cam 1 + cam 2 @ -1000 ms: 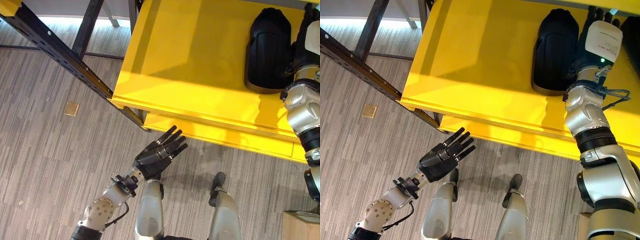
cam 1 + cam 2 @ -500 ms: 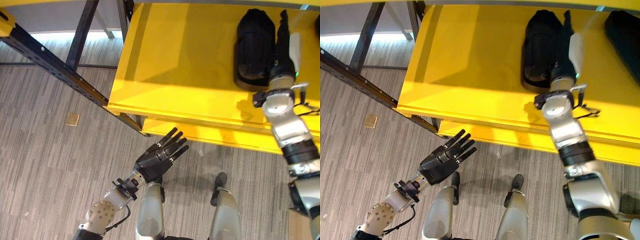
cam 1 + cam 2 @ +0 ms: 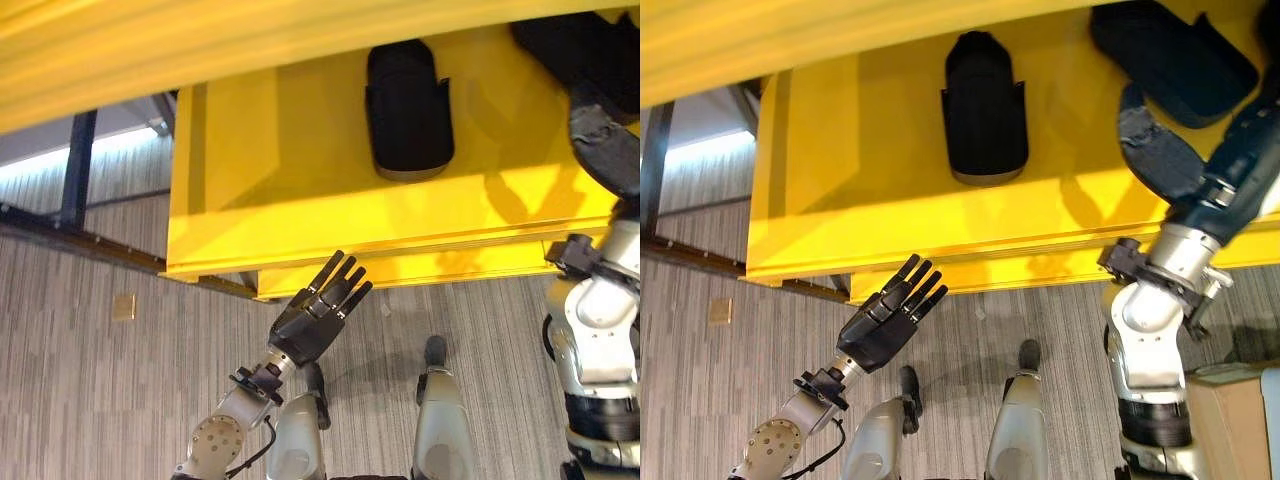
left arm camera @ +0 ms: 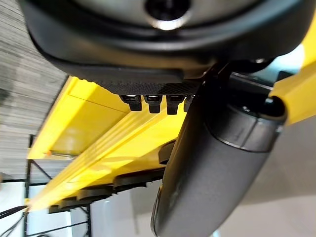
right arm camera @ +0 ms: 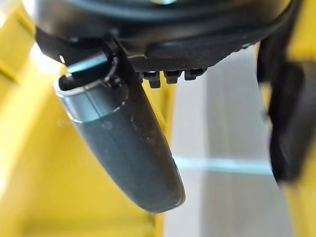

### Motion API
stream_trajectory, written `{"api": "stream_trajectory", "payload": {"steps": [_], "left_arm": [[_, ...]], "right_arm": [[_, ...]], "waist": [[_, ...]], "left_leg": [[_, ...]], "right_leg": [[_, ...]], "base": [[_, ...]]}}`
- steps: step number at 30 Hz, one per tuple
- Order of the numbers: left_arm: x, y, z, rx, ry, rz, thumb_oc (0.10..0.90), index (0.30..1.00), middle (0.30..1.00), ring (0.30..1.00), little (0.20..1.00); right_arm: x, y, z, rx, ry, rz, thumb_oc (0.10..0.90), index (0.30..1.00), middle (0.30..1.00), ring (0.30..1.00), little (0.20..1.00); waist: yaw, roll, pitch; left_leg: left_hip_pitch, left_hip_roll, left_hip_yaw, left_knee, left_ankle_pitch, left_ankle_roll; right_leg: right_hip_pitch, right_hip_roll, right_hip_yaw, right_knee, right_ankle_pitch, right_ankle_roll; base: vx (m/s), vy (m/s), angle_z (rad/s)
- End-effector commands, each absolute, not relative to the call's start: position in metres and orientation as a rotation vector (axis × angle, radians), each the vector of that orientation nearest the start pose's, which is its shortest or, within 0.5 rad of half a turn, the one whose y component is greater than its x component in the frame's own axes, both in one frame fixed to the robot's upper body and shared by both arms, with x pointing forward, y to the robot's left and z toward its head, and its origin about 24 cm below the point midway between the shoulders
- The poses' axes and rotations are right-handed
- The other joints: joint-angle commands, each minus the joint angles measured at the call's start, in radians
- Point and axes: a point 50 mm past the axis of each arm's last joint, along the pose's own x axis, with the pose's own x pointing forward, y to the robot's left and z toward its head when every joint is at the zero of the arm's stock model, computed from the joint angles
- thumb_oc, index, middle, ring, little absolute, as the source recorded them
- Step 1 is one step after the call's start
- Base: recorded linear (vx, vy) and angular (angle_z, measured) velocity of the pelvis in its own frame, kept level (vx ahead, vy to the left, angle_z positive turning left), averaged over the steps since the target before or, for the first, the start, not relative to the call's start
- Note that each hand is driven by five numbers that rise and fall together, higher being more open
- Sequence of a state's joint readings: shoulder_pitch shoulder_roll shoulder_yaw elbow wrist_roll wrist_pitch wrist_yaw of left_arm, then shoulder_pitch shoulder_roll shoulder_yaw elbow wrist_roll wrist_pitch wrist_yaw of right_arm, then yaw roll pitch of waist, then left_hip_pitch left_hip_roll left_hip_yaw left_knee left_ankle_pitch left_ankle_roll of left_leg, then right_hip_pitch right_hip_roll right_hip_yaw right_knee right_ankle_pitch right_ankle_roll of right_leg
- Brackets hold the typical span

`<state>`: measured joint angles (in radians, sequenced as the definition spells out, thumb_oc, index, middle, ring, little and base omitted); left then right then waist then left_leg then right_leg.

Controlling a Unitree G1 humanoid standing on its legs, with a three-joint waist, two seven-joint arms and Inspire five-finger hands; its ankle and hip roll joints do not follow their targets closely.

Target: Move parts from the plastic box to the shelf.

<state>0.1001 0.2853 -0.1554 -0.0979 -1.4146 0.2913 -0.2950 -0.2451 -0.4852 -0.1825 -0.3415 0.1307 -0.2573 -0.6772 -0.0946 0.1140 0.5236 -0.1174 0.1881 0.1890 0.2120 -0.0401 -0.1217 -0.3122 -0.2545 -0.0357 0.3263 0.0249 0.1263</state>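
— On the yellow shelf [image 3: 300, 215] I can see one black part [image 3: 405, 110] lying flat, set back from the front edge. Do you see it too?

— Yes, and in the right eye view another black part [image 3: 1175, 55] lies farther to the right on the same shelf, well apart from the first.

— Where is my right hand [image 3: 1160, 155]?

— Raised in front of the shelf's front edge, right of the first part and just below the second. It looks flat, fingers straight and holding nothing (the right wrist view shows the thumb standing free against the yellow).

— And my left hand [image 3: 315, 315]?

— Below the shelf, out over the grey striped floor [image 3: 80, 380], palm turned up toward me, fingers [image 3: 345, 280] straight and close together, pointing up toward the shelf's front lip. Nothing in it.

— Anything else down there?

— A small tan square [image 3: 124, 306] on the floor to the left, and a dark metal frame [image 3: 75, 180] behind the shelf's left end.
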Motion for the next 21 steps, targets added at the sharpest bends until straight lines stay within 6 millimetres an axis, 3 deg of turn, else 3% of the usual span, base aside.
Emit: {"api": "stream_trajectory", "payload": {"steps": [1, 4, 5, 10, 15, 17, 21], "left_arm": [[0.211, 0.129, 0.081, -1.287, 0.019, -0.708, 0.9, 1.0, 1.0, 1.0, 1.0], [0.21, 0.128, 0.081, -1.288, 0.021, -0.71, 0.9, 1.0, 1.0, 1.0, 1.0], [0.207, 0.13, 0.079, -1.293, 0.027, -0.711, 0.9, 1.0, 1.0, 1.0, 1.0], [0.206, 0.136, 0.078, -1.263, 0.054, -0.715, 0.9, 1.0, 1.0, 1.0, 1.0], [0.206, 0.139, 0.076, -1.223, 0.083, -0.727, 0.9, 1.0, 1.0, 1.0, 1.0], [0.205, 0.14, 0.075, -1.177, 0.113, -0.756, 0.9, 1.0, 1.0, 1.0, 1.0], [0.206, 0.14, 0.078, -1.123, 0.103, -0.78, 0.9, 1.0, 1.0, 1.0, 1.0]], "right_arm": [[0.212, -0.233, 0.279, -0.167, -1.297, -0.59, 0.9, 1.0, 1.0, 1.0, 1.0], [0.211, -0.236, 0.278, -0.224, -1.286, -0.617, 0.9, 1.0, 1.0, 1.0, 1.0], [0.219, -0.25, 0.268, -0.351, -1.143, -0.664, 0.9, 1.0, 1.0, 1.0, 1.0], [0.228, -0.276, 0.258, -0.647, -0.93, -0.675, 0.9, 1.0, 1.0, 1.0, 1.0], [0.229, -0.302, 0.264, -0.877, -0.839, -0.766, 0.9, 1.0, 1.0, 1.0, 1.0], [0.229, -0.323, 0.272, -0.96, -0.772, -0.81, 0.9, 1.0, 1.0, 1.0, 1.0], [0.231, -0.335, 0.283, -0.93, -0.746, -0.799, 0.9, 1.0, 1.0, 1.0, 1.0]], "waist": [[0.006, 0.002, -0.121], [0.002, 0.004, -0.127], [-0.012, 0.0, -0.134], [-0.02, -0.022, -0.147], [-0.026, -0.044, -0.146], [-0.025, -0.062, -0.142], [-0.018, -0.077, -0.135]], "left_leg": [[-0.003, 0.012, -0.007, -0.041, 0.032, 0.047], [0.002, 0.012, -0.005, -0.045, 0.03, 0.046], [0.024, 0.011, -0.002, -0.052, 0.023, 0.043], [0.03, 0.031, -0.002, -0.065, 0.026, 0.036], [0.026, 0.05, -0.006, -0.067, 0.028, 0.025], [0.016, 0.066, -0.013, -0.07, 0.032, 0.014], [0.027, 0.092, -0.011, -0.086, 0.04, 0.002]], "right_leg": [[0.052, 0.016, 0.008, 0.12, -0.164, -0.022], [0.054, 0.015, 0.01, 0.115, -0.163, -0.02], [0.068, 0.013, 0.016, 0.106, -0.167, -0.019], [0.067, 0.026, 0.024, 0.087, -0.155, -0.016], [0.055, 0.042, 0.024, 0.089, -0.155, -0.019], [0.043, 0.056, 0.021, 0.084, -0.153, -0.024], [0.025, 0.059, 0.006, 0.102, -0.162, -0.025]], "base": [[0.03, 0.066, -0.29], [0.01, 0.015, -0.02], [0.0, 0.0, 0.0], [-0.03, -0.098, 0.04], [-0.07, -0.148, -0.02], [-0.2, -0.307, -0.04], [-0.19, -0.266, -0.03]]}}
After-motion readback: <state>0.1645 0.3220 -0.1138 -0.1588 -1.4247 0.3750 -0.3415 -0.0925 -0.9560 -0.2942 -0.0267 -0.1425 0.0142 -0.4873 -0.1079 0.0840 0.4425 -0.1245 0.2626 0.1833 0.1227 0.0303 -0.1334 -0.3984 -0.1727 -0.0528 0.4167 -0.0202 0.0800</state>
